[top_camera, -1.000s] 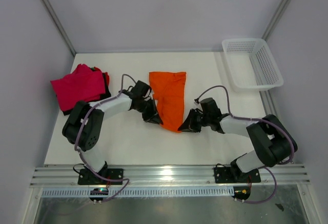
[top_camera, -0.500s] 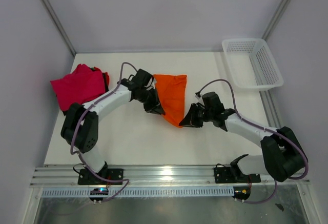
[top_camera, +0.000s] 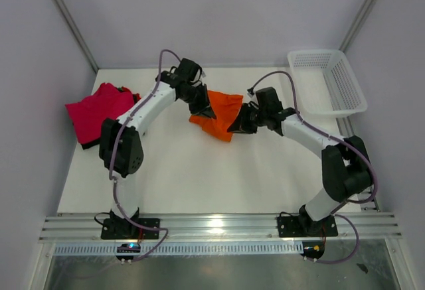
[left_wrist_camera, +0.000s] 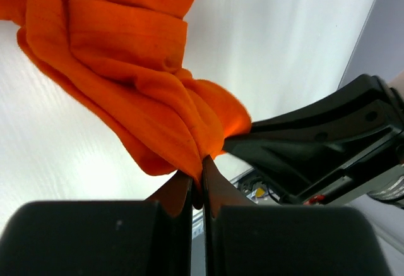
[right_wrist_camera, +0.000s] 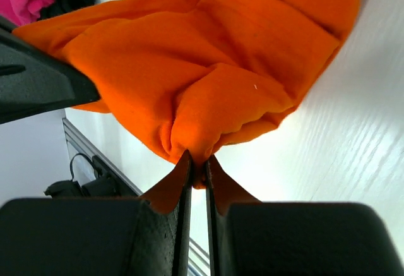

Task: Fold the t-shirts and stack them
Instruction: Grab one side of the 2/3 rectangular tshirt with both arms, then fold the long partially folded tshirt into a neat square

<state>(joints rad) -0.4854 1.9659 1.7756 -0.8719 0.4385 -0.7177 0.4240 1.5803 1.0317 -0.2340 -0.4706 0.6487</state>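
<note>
Both arms are stretched toward the upper middle of the overhead view, and between them is the orange t-shirt (top_camera: 224, 107). The left gripper (left_wrist_camera: 197, 178) comes at it from the left, its fingers pressed together on a pinch of orange cloth; the close view from that wrist shows the fabric gathered into a fold right at the tips. The right gripper (right_wrist_camera: 197, 165) has it from the right, fingers nearly together and clamped on another bunched fold of the same shirt. The two sets of fingers are near each other, and the shirt is crumpled between them, its lower corner pointing toward the bottom of the frame. The upper part of it spreads flatter over the white table (top_camera: 199, 170).

At the left side of the overhead view, well apart from all this, the magenta t-shirt (top_camera: 99, 112) lies in a loose heap. The black t-shirt (top_camera: 137, 101) is underneath, peeking out at the heap's right edge. In the upper right corner is the white mesh basket (top_camera: 345, 87).
</note>
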